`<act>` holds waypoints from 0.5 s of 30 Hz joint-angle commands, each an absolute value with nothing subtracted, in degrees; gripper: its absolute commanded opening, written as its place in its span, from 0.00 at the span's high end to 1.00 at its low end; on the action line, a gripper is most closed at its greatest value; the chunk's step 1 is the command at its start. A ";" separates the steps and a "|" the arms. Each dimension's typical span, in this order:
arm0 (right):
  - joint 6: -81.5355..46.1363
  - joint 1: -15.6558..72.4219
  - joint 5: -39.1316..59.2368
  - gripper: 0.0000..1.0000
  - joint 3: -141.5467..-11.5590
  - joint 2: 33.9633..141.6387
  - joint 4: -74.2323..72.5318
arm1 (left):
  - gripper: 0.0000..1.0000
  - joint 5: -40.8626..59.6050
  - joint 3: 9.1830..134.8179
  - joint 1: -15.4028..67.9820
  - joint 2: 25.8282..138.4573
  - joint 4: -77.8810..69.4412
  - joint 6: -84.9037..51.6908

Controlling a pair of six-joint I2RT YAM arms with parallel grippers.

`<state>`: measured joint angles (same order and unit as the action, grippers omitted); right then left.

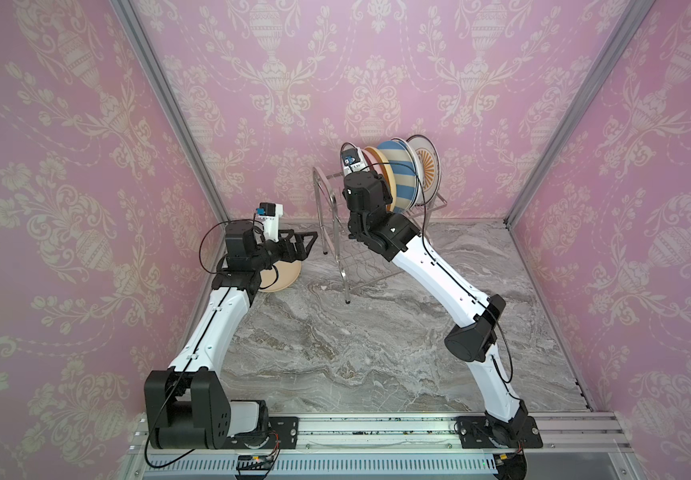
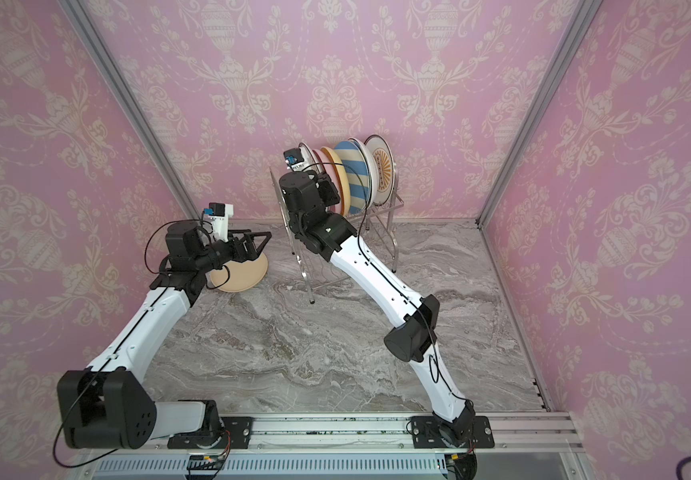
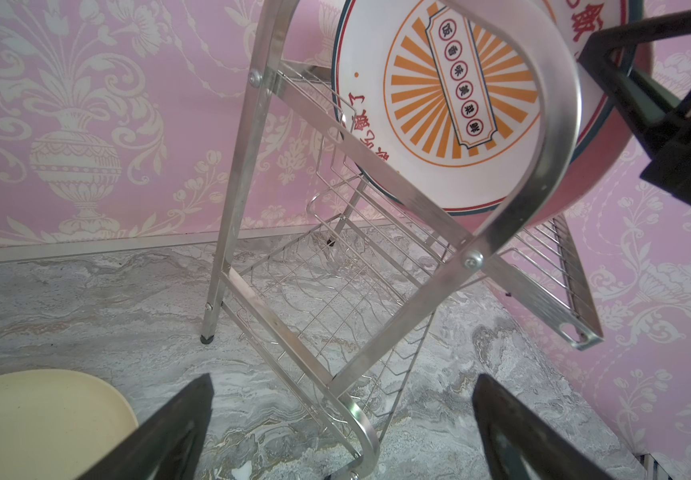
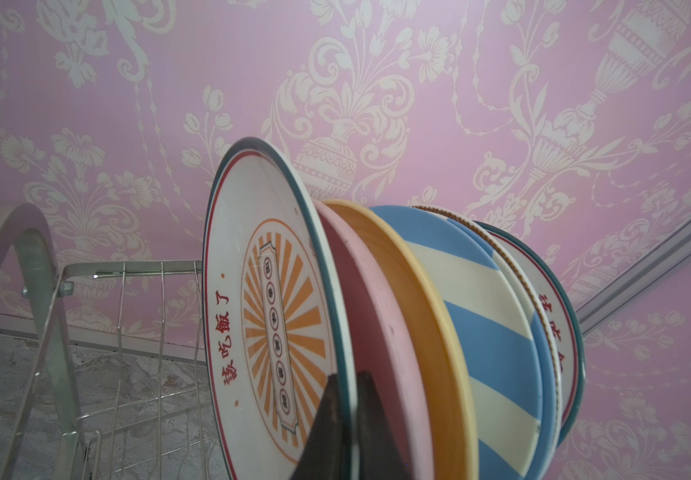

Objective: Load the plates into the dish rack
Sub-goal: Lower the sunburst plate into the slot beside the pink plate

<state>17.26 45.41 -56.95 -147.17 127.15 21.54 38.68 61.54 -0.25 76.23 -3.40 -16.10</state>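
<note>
The dish rack [image 1: 327, 199] [image 2: 302, 257] stands at the back of the table. Its upper tier holds several plates on edge: a white sunburst plate [image 4: 269, 291], then pink [image 4: 377, 311], yellow [image 4: 427, 299], blue-white striped [image 4: 481, 299] and another sunburst plate [image 1: 427, 166]. My right gripper [image 4: 348, 376] is shut on the rim of the near sunburst plate [image 3: 452, 91] at the row's left end. A cream plate [image 1: 283, 278] [image 3: 36, 415] lies flat on the table, left of the rack. My left gripper [image 1: 310, 245] [image 3: 344, 386] hovers open high above the table, holding nothing.
The rack's lower wire shelf [image 3: 335, 291] holds nothing. The marble table [image 1: 377, 353] is walled by pink patterned panels on three sides. The rack's looped side frame [image 3: 543, 124] stands between my left gripper and the plates.
</note>
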 commanded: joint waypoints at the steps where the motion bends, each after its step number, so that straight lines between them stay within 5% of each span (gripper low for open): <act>1: 14.64 45.51 -58.93 1.00 -145.18 125.56 25.12 | 0.01 39.55 61.44 -0.57 75.84 -2.76 -14.66; 15: 16.26 45.92 -59.48 0.79 -141.30 122.59 22.85 | 0.01 39.70 60.93 -0.53 75.22 -3.51 -15.21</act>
<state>15.42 46.00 -58.96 -142.28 124.77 22.00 38.68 61.54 -0.25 76.23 -3.40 -16.10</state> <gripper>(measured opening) 0.195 0.993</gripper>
